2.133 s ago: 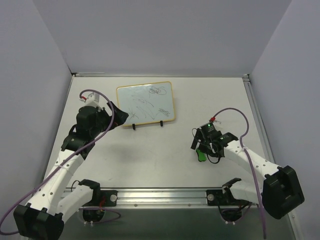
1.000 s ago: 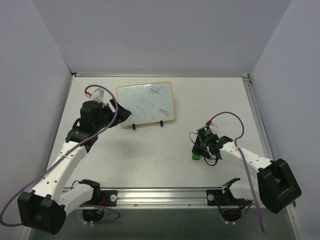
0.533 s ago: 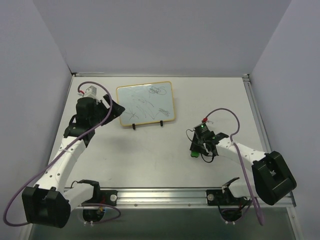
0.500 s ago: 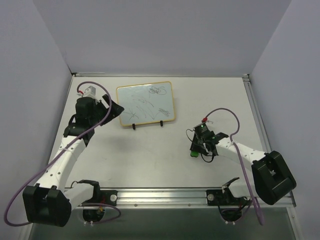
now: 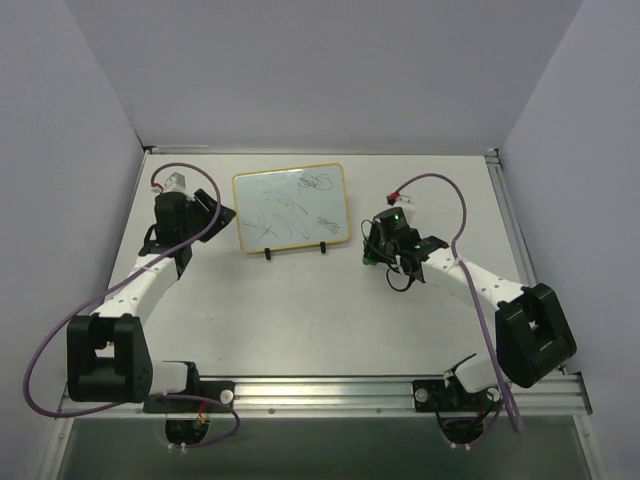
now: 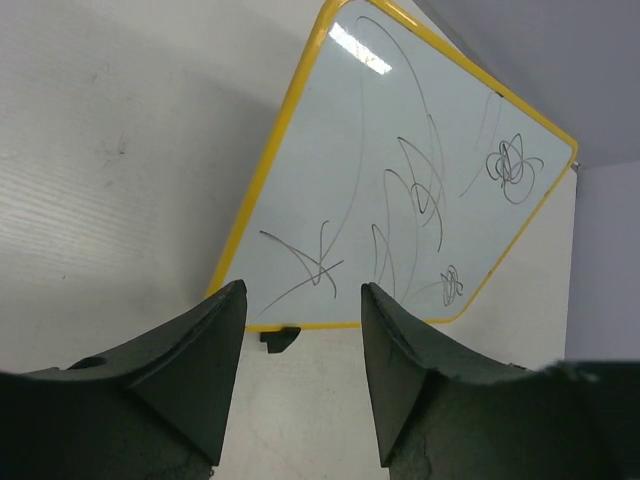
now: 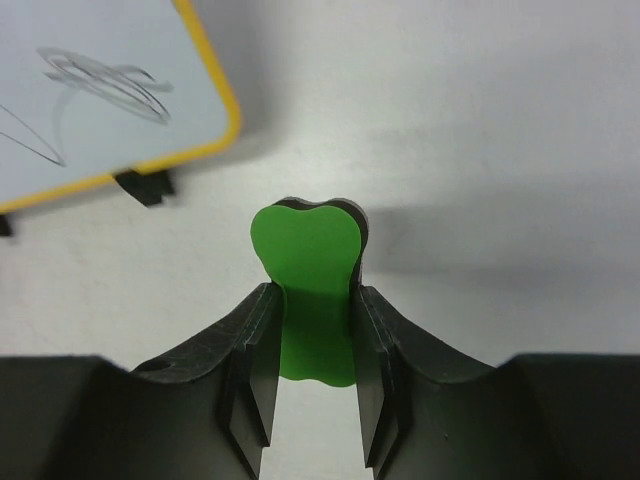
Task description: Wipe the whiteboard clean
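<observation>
The whiteboard lies at the back middle of the table, yellow-framed and covered in dark scribbles. My left gripper stands just off its left edge, open, with nothing between the fingers; the left wrist view shows the board's near corner past the tips. My right gripper is shut on a small green eraser, a little right of the board's near right corner. The eraser hangs just above the table.
Two small black feet stick out from the board's near edge. Grey walls close in the table on three sides. A metal rail with both arm bases runs along the front edge.
My right gripper has carried the green eraser up and left, close to the board's right side. The left gripper has pulled back slightly left and its jaws have narrowed.
</observation>
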Robot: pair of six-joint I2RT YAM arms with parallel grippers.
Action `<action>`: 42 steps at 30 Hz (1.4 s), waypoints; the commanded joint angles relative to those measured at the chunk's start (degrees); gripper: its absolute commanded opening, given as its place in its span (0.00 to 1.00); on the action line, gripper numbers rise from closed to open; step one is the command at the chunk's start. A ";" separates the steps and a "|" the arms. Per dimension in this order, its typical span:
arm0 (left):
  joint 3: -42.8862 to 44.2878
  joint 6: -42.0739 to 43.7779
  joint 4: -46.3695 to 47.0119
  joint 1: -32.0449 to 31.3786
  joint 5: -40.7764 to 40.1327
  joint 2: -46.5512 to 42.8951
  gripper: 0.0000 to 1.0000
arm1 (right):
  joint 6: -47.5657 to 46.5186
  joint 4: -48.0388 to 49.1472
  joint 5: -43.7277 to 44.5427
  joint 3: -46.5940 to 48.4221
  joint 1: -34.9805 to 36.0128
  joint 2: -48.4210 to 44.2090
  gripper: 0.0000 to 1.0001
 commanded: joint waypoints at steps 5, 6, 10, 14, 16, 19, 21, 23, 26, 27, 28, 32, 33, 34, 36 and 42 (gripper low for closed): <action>-2.93 3.19 19.62 1.97 4.50 9.03 0.56 | -8.06 14.10 2.53 12.45 1.05 10.75 0.08; -3.10 3.19 21.38 2.15 5.46 11.83 0.56 | -8.50 15.67 2.79 13.69 1.14 13.38 0.07; -1.00 1.96 31.13 3.82 12.93 19.92 0.57 | -11.75 21.39 5.33 18.18 2.80 18.93 0.07; -0.73 -1.19 39.92 3.91 17.51 25.47 0.53 | -14.56 24.82 6.57 22.84 4.30 23.50 0.06; -0.91 -1.91 44.13 3.91 19.00 26.70 0.51 | -15.18 25.71 6.66 25.21 4.83 25.70 0.06; 0.76 -1.47 43.90 4.00 21.20 28.55 0.51 | -15.71 25.18 7.54 28.20 4.92 28.60 0.06; 1.73 -1.56 44.42 4.08 22.34 29.69 0.50 | -16.15 25.44 8.24 29.17 5.09 30.36 0.06; 1.73 -1.65 45.65 4.17 23.31 30.31 0.50 | -16.33 25.53 8.85 29.88 5.27 31.07 0.07; 1.38 -1.30 46.44 4.43 24.19 31.10 0.48 | -16.76 25.10 12.36 30.32 5.79 31.77 0.06; 1.21 -0.95 46.53 4.44 24.28 31.45 0.46 | -17.29 25.27 14.37 30.14 6.23 31.68 0.06; 1.20 -0.59 46.36 4.44 24.45 31.63 0.44 | -18.25 25.36 14.92 30.14 6.41 31.94 0.06; 0.94 -0.24 49.51 4.44 26.99 33.91 0.33 | -19.23 25.09 18.08 30.84 7.29 33.87 0.05; 0.77 -0.41 50.39 4.52 27.00 34.18 0.32 | -19.40 25.35 18.61 30.93 7.64 34.05 0.04; 0.50 -0.24 50.74 4.52 27.00 34.27 0.30 | -19.58 25.44 19.05 31.11 7.99 34.40 0.04; 0.33 0.20 50.66 4.52 27.09 34.53 0.28 | -19.49 24.75 19.57 32.94 8.87 35.72 0.04; -0.38 1.17 51.19 4.44 27.27 34.53 0.22 | -20.02 22.29 21.51 38.83 13.53 40.20 0.03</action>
